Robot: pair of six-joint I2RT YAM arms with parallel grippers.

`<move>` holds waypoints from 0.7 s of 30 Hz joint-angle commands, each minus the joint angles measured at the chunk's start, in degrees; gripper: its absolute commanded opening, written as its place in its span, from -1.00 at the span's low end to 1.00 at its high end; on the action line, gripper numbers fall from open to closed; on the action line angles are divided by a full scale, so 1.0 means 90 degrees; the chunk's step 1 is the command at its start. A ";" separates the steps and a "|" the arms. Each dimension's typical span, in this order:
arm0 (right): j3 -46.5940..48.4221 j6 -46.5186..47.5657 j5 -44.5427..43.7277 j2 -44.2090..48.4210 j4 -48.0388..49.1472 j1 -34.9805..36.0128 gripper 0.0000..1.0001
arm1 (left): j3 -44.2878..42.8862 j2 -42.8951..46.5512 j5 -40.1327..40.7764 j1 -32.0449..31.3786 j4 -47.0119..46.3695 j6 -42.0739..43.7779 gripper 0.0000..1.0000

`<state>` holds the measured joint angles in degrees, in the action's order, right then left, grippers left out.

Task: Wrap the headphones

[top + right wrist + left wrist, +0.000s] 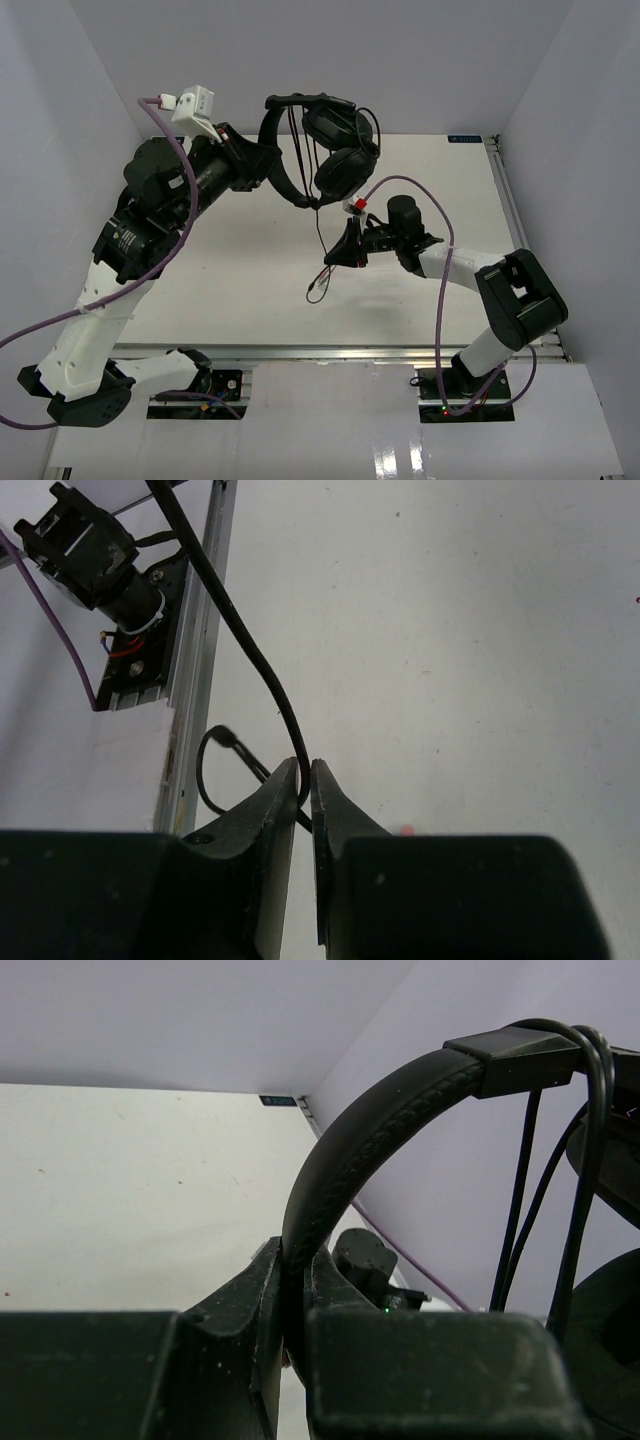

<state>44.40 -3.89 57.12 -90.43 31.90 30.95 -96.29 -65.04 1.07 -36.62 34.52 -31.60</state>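
Headphones hang in mid-air over the table — left gripper clamped on the headband, right gripper pinching the dangling cable lower down, with more cable draped over the band.

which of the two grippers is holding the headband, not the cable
The left gripper: its jaws clamp the headband of the headphones, held in the air. The right gripper pinches only the thin cable.
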 commanded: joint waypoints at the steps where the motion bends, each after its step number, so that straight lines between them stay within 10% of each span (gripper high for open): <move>1: -0.0143 0.0337 0.0140 0.0181 0.0162 0.0046 -0.74 | -0.0356 0.0090 0.0969 -0.0033 -0.0371 -0.0300 -1.00; 10: -0.0103 0.1295 -0.0105 0.1070 -0.0953 0.0048 -0.85 | -0.0164 0.0222 0.1717 -0.0033 -0.0408 -0.0355 -1.00; 21: 0.0870 0.4626 -0.1090 0.2507 -0.4943 0.0348 -0.85 | 0.0239 0.0265 0.3384 -0.0033 -0.0573 -0.0417 -1.00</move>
<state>45.30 21.14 51.77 -71.99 5.17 32.15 -94.68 -63.53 23.22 -36.62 34.04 -34.37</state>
